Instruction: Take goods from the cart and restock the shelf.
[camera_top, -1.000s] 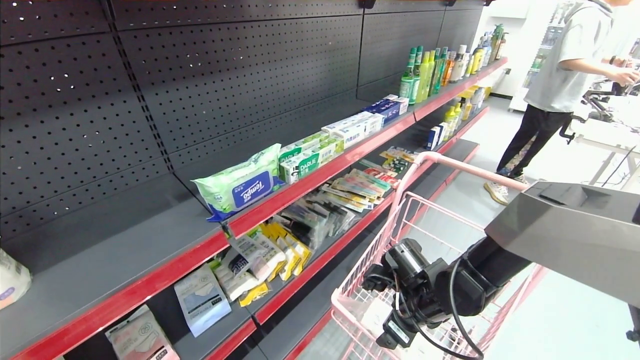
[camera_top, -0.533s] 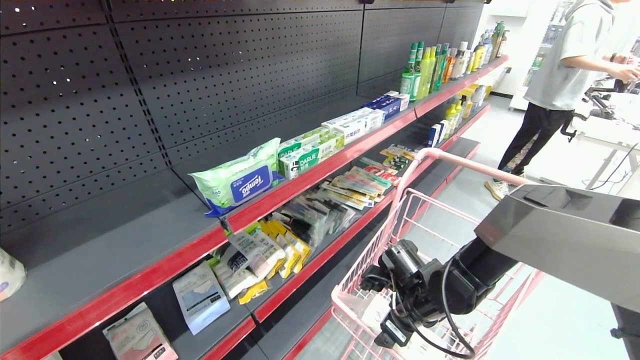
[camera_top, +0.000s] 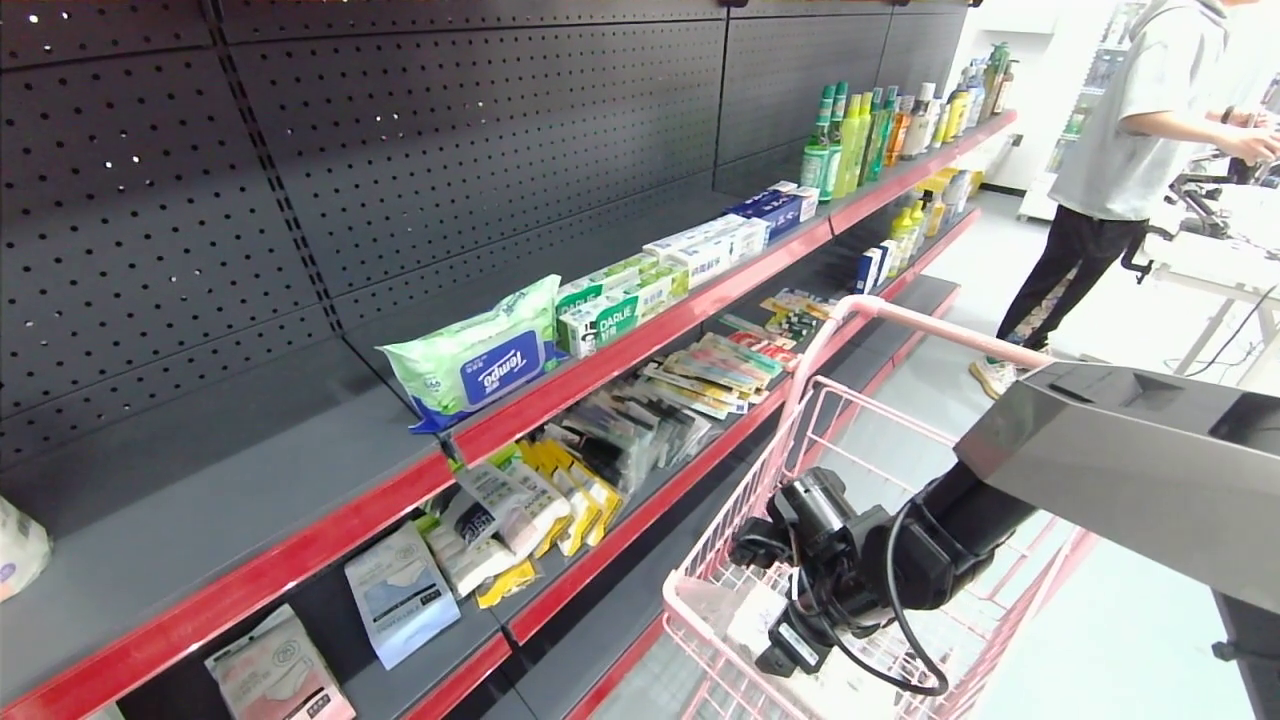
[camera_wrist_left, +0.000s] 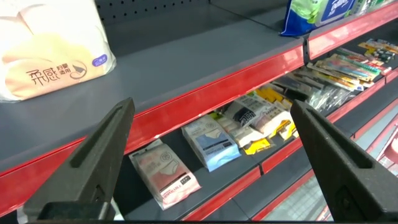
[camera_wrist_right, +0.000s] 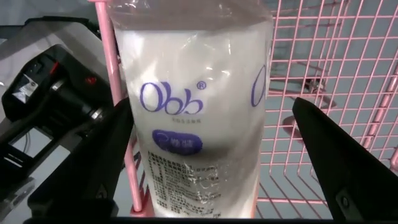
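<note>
Right gripper (camera_wrist_right: 205, 124) is low inside the pink wire cart (camera_top: 950, 332), fingers spread wide on either side of a clear-wrapped white pack (camera_wrist_right: 193, 74). The pack lies flat in the bottom of the cart. One finger lies close to the wrapping and the other stands clear of it, so no firm hold is confirmed. Left gripper (camera_wrist_left: 208, 109) faces the shelf (camera_top: 250, 480), fingers wide apart with nothing between them. On the upper grey level ahead of it, a roll pack (camera_wrist_left: 50, 50) sits near the robot's left end. On the level below, flat packets (camera_top: 400, 595) lie overlapping behind the red front edge, with carded toothbrushes (camera_top: 710, 370) farther along. On the upper level, a green pack of wipes (camera_top: 480, 365) rests at the red front edge. Toothpaste boxes (camera_top: 620, 305) lie just beyond it in a row. Green and yellow bottles (camera_top: 850, 135) stand upright at the far end.
</note>
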